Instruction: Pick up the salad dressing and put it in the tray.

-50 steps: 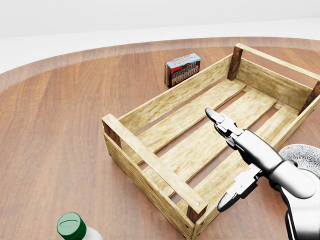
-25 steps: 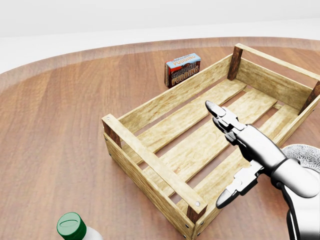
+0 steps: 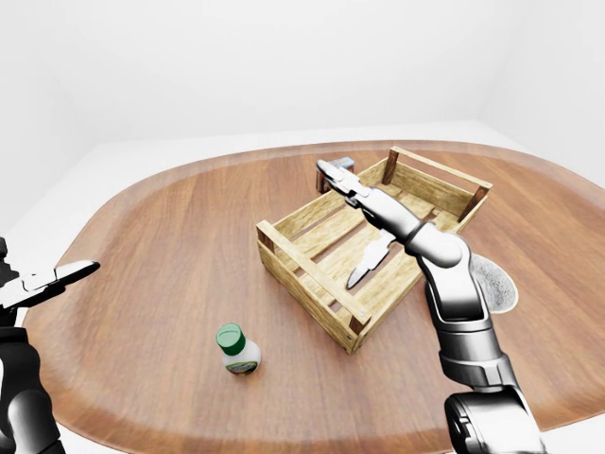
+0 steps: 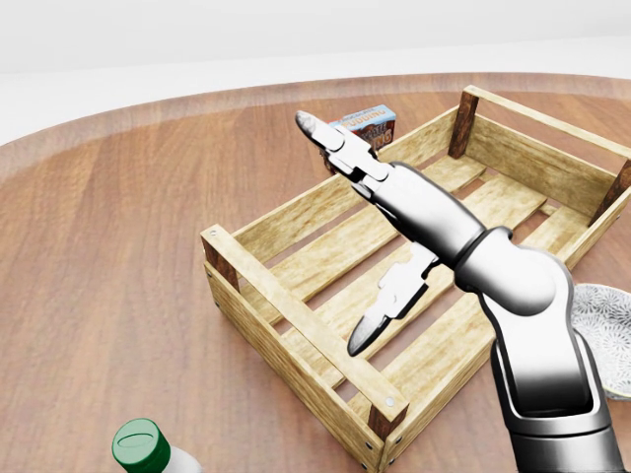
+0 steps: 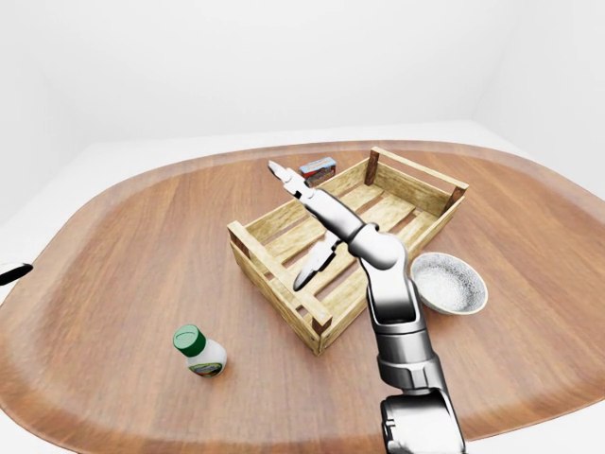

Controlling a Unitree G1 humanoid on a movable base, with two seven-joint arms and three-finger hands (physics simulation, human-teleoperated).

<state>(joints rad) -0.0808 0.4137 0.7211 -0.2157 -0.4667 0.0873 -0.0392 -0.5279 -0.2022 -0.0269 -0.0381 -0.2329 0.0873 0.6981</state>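
Above the tray (image 5: 253, 248) the right hand (image 4: 380, 236) spreads wide, empty, reaching toward salad dressing (image 5: 198, 351) upright on table; left hand (image 3: 43, 282) open, idle.

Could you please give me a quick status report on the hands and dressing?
Right hand open above tray, empty. Left hand open, far left. Salad dressing upright on table, ungrasped. Path clear.

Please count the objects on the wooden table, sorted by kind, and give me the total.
Bottle with green cap (salad dressing): 1
Wooden crate (tray): 1
Chocolate pudding box: 1
Grey bowl: 1
Total: 4
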